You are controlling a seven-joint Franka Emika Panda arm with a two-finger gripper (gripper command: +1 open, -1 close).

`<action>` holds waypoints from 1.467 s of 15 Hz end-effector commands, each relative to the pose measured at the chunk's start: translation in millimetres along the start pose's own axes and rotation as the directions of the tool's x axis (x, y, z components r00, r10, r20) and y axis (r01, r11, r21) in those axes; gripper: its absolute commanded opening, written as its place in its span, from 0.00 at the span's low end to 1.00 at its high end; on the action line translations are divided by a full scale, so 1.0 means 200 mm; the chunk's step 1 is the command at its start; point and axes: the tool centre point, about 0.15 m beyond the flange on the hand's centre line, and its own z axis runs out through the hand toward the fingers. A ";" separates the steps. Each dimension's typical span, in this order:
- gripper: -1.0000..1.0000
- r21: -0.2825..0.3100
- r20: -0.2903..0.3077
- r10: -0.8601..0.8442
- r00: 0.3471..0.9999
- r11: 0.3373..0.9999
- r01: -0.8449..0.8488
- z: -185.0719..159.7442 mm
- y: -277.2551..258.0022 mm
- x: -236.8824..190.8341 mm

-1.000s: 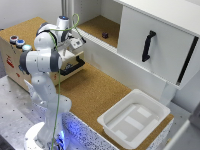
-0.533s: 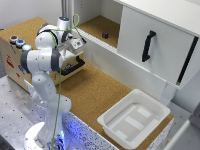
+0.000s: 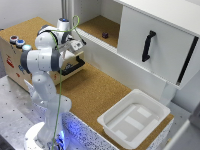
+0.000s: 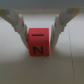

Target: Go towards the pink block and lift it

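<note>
In the exterior view, my arm (image 3: 42, 60) stands on its base at that view's left, bent over so the wrist hangs low near the black tray-like object (image 3: 75, 67) beside the wooden box (image 3: 12, 55). From there my gripper (image 3: 75, 47) is mostly hidden by my own links, so I cannot see the pink block or the finger state in that view. Well apart on the shelf sits the small dark purple block (image 3: 105, 35), which is not my target, and the white bin (image 3: 135, 117) and the white panel with its black handle (image 3: 146, 46) lie toward the exterior view's right, out of my way. In the wrist view the pink block (image 4: 38, 41) fills the middle, a dark mark on its face, squarely between my fingers (image 4: 20, 27), which straddle it so the pads can press opposite sides. They are still open and only flank it. I judge the approach done and the lift not yet shown.
</note>
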 end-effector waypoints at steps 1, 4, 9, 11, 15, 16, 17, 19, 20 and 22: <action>0.00 -0.094 -0.015 0.002 1.000 0.996 -0.004 -0.07 -0.09 0.03; 0.00 -0.110 -0.019 -0.004 1.000 0.994 0.002 -0.12 -0.09 0.04; 0.00 -0.155 -0.056 0.016 0.998 0.988 -0.024 -0.28 -0.07 0.02; 0.00 -0.179 -0.075 0.050 0.996 0.982 -0.063 -0.36 -0.05 -0.02; 0.00 -0.236 -0.106 0.202 0.974 0.946 -0.222 -0.52 0.03 -0.19; 0.00 -0.249 -0.121 0.252 0.960 0.929 -0.275 -0.56 0.05 -0.25; 0.00 -0.256 -0.132 0.291 0.948 0.914 -0.316 -0.58 0.06 -0.31; 0.00 -0.249 -0.173 0.380 0.908 0.875 -0.414 -0.63 0.07 -0.44; 0.00 -0.241 -0.186 0.419 0.889 0.858 -0.455 -0.65 0.07 -0.50; 0.00 -0.224 -0.210 0.507 0.836 0.808 -0.546 -0.66 0.07 -0.66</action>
